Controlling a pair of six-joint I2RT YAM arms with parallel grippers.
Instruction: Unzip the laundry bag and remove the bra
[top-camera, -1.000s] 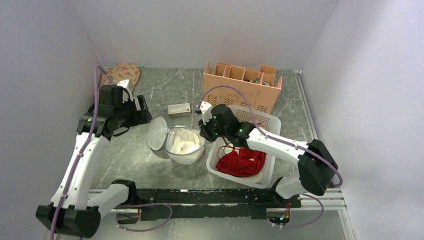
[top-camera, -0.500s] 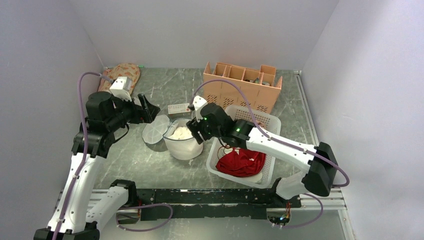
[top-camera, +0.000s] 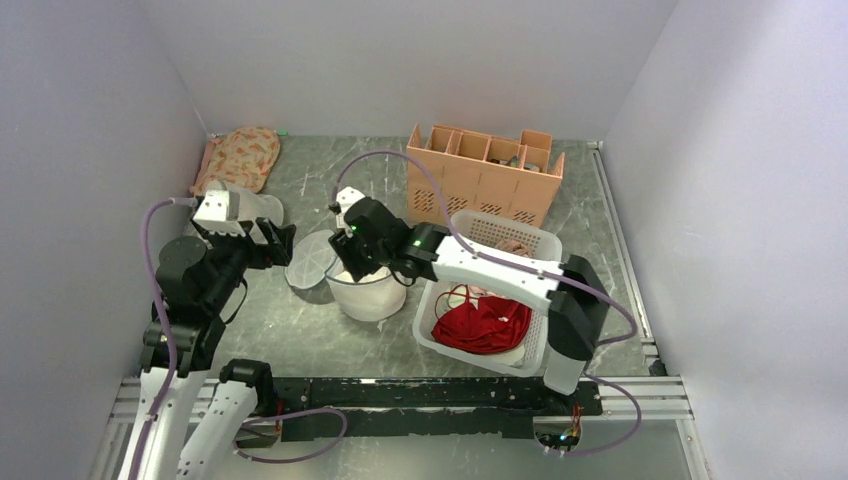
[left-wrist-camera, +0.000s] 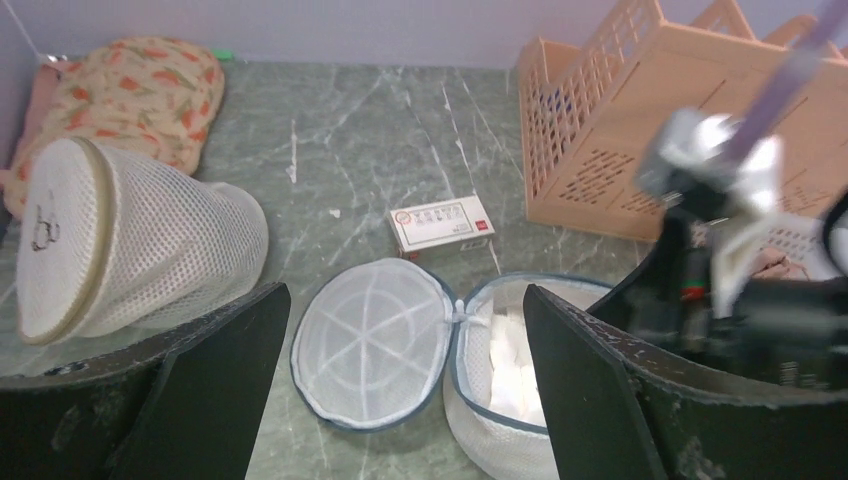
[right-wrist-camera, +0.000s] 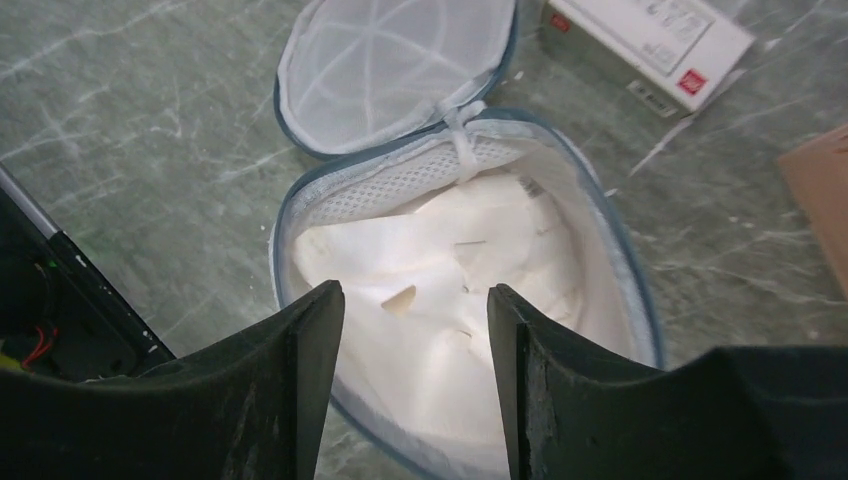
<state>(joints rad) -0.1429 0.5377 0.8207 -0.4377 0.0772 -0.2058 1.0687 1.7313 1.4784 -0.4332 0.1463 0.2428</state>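
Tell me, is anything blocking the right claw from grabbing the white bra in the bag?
No, nothing visible does. The laundry bag is unzipped, and its lid has flopped open beside it. The bra lies uncovered inside, and the open right gripper hangs just above it.

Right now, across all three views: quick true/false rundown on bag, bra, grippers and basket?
1. The laundry bag has its lid flipped open. True.
2. The bra lies outside the laundry bag. False: it sits inside the bag.
3. The right gripper is open above the bag's opening. True.
4. The left gripper is clamped on the lid. False: it is wide open and grips nothing.
5. The red garment lies in the white basket. True.
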